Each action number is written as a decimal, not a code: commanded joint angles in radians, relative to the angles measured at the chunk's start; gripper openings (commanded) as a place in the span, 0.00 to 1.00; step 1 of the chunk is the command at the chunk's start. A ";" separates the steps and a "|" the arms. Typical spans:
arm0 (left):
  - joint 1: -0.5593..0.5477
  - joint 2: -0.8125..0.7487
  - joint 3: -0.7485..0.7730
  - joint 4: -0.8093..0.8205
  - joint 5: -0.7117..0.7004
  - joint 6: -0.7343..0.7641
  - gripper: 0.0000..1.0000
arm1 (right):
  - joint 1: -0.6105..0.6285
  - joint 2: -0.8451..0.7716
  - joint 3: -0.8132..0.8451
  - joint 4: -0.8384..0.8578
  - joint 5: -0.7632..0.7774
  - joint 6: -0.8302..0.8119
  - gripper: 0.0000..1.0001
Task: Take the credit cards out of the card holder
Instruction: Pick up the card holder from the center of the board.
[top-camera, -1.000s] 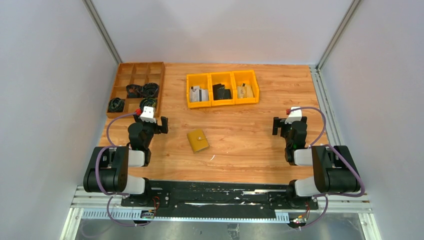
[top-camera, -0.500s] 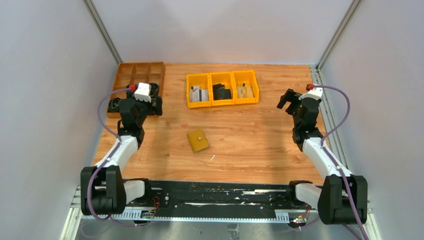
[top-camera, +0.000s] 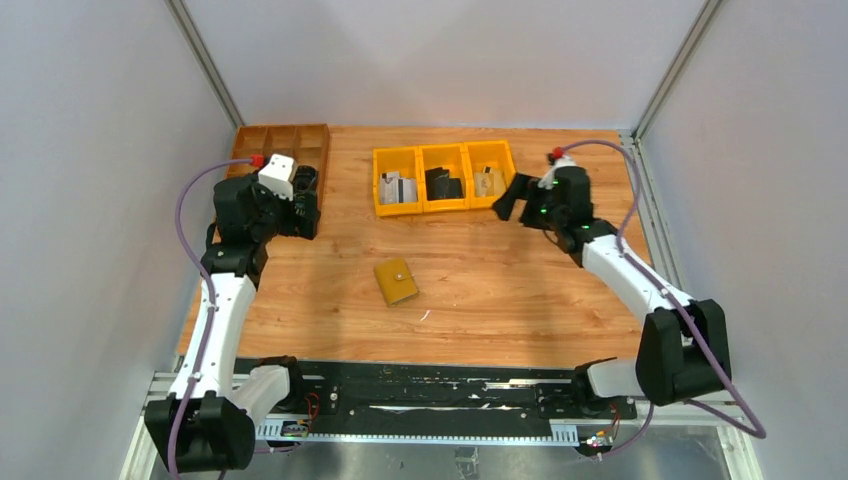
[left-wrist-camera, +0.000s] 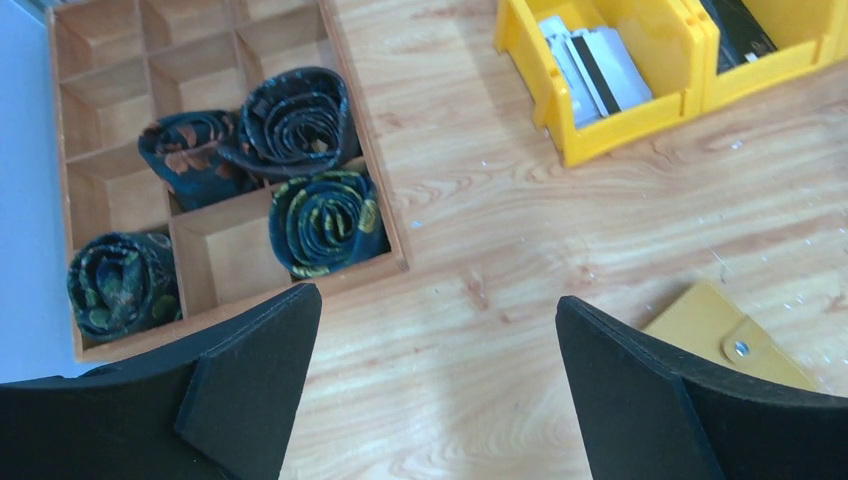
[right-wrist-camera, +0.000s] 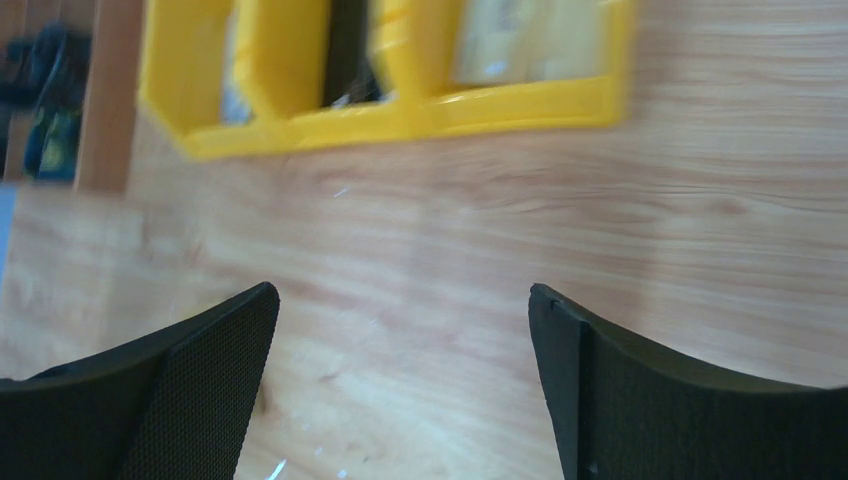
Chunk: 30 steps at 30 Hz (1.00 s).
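The card holder (top-camera: 396, 282) lies at the middle of the desk (top-camera: 500, 270). A row of three bins (top-camera: 446, 207) sits at its twelve o'clock, with cards (left-wrist-camera: 592, 72) in the leftmost. The divided tray (top-camera: 285, 138), holding rolled cloths (left-wrist-camera: 322, 220), stands at ten o'clock, left of the bins.

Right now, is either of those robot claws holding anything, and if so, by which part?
Nothing is held. The left gripper and the right gripper are both open and empty. The yellow card holder lies closed, apart from both.

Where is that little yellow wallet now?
In the overhead view the card holder lies closed mid-table, on the near side of the leftmost yellow bin.
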 joint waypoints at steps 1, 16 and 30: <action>0.007 -0.049 0.053 -0.183 0.038 -0.009 1.00 | 0.277 0.034 0.094 -0.187 0.152 -0.068 0.98; 0.009 -0.043 0.206 -0.342 -0.025 -0.074 1.00 | 0.808 0.485 0.418 -0.287 0.409 -0.118 0.98; 0.009 -0.043 0.247 -0.394 0.021 -0.071 1.00 | 0.905 0.672 0.481 -0.342 0.558 -0.031 0.98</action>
